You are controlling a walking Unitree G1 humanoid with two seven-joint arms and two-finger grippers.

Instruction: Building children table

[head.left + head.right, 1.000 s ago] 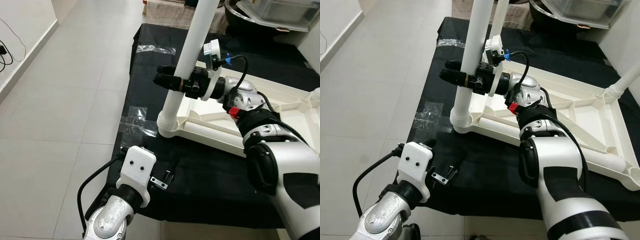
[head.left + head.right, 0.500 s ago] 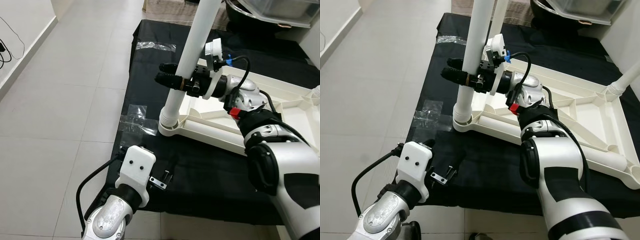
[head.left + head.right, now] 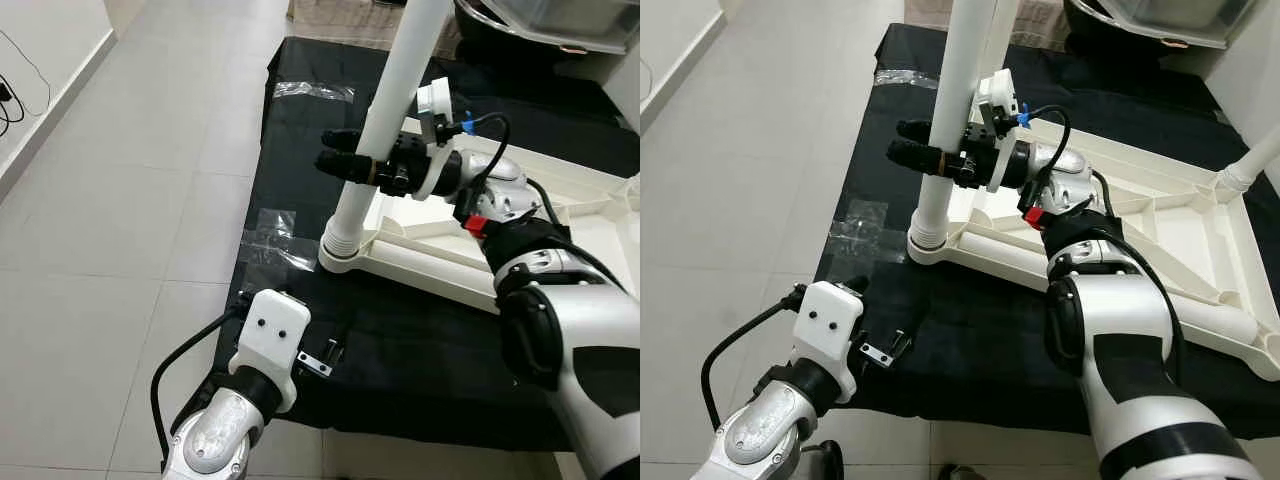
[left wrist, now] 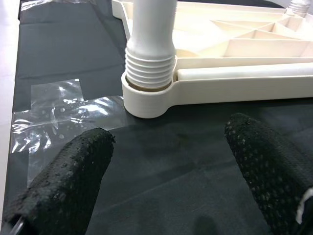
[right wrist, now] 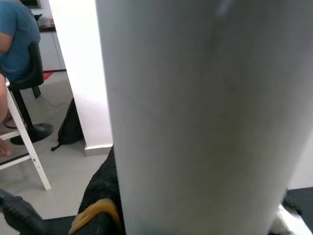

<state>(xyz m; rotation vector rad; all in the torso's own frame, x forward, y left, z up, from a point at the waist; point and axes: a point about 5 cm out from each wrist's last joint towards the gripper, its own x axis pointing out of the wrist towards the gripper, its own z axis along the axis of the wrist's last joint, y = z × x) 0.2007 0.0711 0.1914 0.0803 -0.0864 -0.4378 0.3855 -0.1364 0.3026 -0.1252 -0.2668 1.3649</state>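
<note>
— Where is the table leg (image 3: 385, 120) found, and how is it held?

— At twelve o'clock, standing in the corner socket (image 4: 146, 100) of the upturned tabletop (image 3: 1160, 225); the right gripper (image 3: 345, 166) is clamped round its mid-shaft.

— And the handling?

— Light, stiff, smooth plastic is judged; a mid-shaft grip suits turning. The left gripper (image 4: 166, 181) is spread wide at six o'clock.

Home room, pale tiled floor (image 3: 150, 180), black mat (image 3: 420, 340), seated person (image 5: 17, 29)

Left gripper (image 4: 161, 181) hovering spread; bare black mat (image 4: 73, 44) lying ahead, table leg (image 4: 149, 63) in socket blocking beyond, crinkled plastic film (image 4: 54, 105) seemingly flat alongside.
</note>
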